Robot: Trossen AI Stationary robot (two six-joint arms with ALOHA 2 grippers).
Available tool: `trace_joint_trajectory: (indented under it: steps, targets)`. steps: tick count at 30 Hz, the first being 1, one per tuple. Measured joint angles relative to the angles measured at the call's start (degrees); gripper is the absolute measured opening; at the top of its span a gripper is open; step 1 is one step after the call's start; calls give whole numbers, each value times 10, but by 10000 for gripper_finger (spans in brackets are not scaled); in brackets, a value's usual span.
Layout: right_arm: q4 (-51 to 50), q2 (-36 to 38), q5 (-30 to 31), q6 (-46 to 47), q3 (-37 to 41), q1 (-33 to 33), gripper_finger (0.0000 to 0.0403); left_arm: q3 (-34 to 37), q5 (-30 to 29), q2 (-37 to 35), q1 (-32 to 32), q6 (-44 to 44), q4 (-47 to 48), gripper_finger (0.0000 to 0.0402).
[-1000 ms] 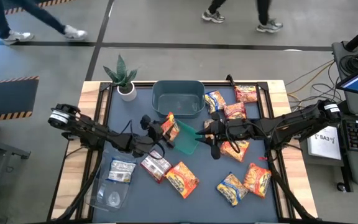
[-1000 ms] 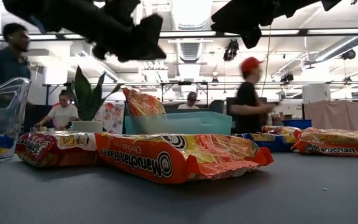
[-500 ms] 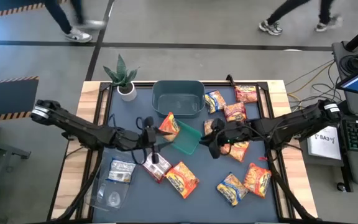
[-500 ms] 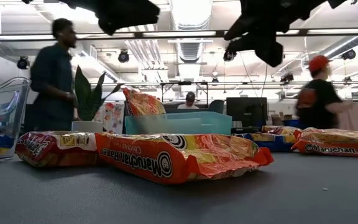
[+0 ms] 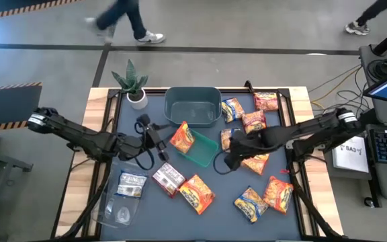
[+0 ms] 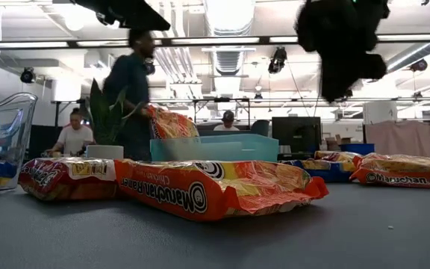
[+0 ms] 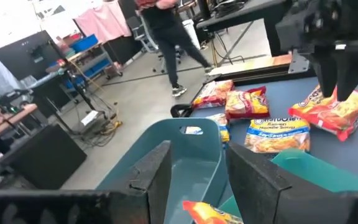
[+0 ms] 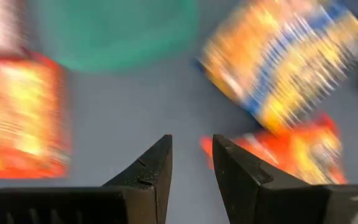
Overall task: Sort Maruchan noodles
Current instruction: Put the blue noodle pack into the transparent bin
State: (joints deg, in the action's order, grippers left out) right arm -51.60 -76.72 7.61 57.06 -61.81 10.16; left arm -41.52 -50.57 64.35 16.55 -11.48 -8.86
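Observation:
Several Maruchan noodle packets lie on the dark mat: one orange packet [image 5: 182, 136] stands on edge in the green tray [image 5: 203, 153], others lie at the far right [image 5: 254, 121] and near right [image 5: 279, 193]. My left gripper [image 5: 154, 140] hangs left of the standing packet, open and empty, pointing roughly level toward the teal tub [image 7: 197, 127]. My right gripper [image 5: 232, 161] points down over the mat right of the tray, open with a narrow gap [image 8: 191, 162], nothing between its fingers. An orange packet [image 8: 278, 155] lies just beyond them.
The teal tub [image 5: 193, 105] sits at the far middle, a potted plant [image 5: 133, 84] at the far left. A clear plastic container [image 5: 123, 200] with a packet lies near left. More packets [image 5: 197, 193] lie at the near middle. People walk behind the table.
My left gripper has drawn back up and toward the table's left edge, away from the orange packet, which stays standing in the green tray. My right gripper has tipped from nearly level to pointing down, staying right of the tray.

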Motion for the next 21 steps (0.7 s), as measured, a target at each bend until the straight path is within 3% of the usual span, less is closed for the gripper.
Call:
trace_joint_trajectory:
  steps: [7, 21]
  targets:
    - [-36, -66, -60, 9, -5, -1, 105, 1, -15, 2, -4, -34, 6, 134]
    - [-33, -140, -53, -78, -14, -3, 104, 0, -16, -10, -5, -62, 8, 134]
